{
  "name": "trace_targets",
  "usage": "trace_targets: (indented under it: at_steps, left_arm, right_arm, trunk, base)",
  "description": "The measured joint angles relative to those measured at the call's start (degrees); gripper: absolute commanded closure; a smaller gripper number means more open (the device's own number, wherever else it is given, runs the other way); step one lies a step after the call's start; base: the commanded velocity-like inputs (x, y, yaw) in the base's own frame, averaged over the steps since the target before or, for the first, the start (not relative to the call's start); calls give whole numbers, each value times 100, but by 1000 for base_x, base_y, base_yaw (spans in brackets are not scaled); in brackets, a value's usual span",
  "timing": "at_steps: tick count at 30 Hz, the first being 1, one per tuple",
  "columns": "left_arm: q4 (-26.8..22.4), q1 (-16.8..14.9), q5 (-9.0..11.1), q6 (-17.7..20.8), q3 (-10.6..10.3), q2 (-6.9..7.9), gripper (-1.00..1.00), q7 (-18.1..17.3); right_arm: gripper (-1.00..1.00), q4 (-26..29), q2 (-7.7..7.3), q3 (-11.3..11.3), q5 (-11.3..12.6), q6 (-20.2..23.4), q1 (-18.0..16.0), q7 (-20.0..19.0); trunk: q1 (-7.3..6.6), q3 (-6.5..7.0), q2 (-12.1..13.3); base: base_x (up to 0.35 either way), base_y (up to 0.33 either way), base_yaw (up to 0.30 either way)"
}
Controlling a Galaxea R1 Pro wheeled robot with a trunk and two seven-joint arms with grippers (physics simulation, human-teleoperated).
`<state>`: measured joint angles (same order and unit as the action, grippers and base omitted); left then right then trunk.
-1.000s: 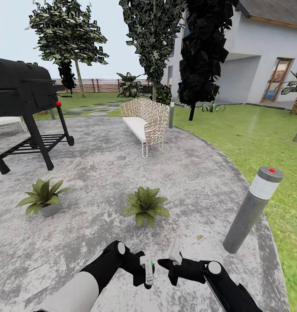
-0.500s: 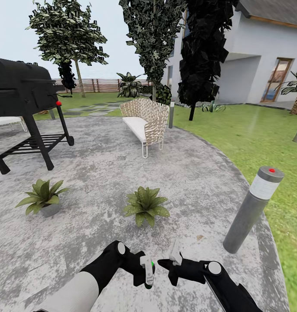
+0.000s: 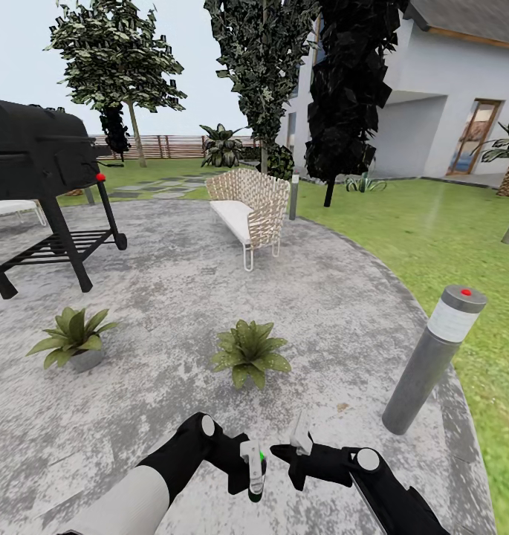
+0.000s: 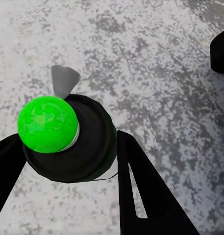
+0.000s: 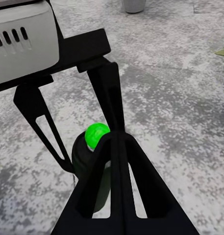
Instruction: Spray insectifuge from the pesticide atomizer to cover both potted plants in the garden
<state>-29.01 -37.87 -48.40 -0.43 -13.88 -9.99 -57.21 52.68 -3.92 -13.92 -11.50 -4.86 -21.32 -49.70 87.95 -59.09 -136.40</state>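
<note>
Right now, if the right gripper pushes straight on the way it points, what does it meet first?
Most likely the pesticide atomizer held in the left gripper. It sits right ahead of the right gripper, though the gap between them is hard to judge.

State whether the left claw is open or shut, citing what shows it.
Shut on the atomizer: in the left wrist view, the left claw has a dark finger pressed against each side of the bottle's round body.
</note>
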Motion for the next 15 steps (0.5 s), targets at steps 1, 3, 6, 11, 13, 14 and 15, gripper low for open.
trace_targets:
  at_steps: [1,3,6,11,13,14,15]
  left_arm:
    - [0,0,0,0,0,0,100,4]
    - [0,0,1,2,0,0,100,14]
    - [-7,0,1,3,0,0,100,24]
    - [-9,0,306,-7,0,0,100,25]
    - [-9,0,368,-10,-1,0,100,24]
    - [-9,0,379,-11,-1,0,100,24]
    - [-9,0,388,-11,-1,0,100,23]
  right_arm:
    - [100,0,0,0,-1,0,0,0]
    - [100,0,0,0,1,0,0,0]
    - [100,0,0,0,0,0,1,0]
    - [100,0,0,0,3,0,0,0]
    - [100,0,0,-1,-1,0,-1,0]
    - [100,0,0,-1,0,0,-1,0]
    - [100,0,0,0,1,0,-1,0]
  trunk:
    - [0,0,0]
    - [0,0,0]
    - [0,0,0]
    - [0,0,0]
    - [0,0,0]
    - [0,0,0]
    - [0,0,0]
  base:
    - [0,0,0]
    - [0,0,0]
    - [0,0,0]
    - [0,0,0]
    - [0,0,0]
    - [0,0,0]
    - [0,0,0]
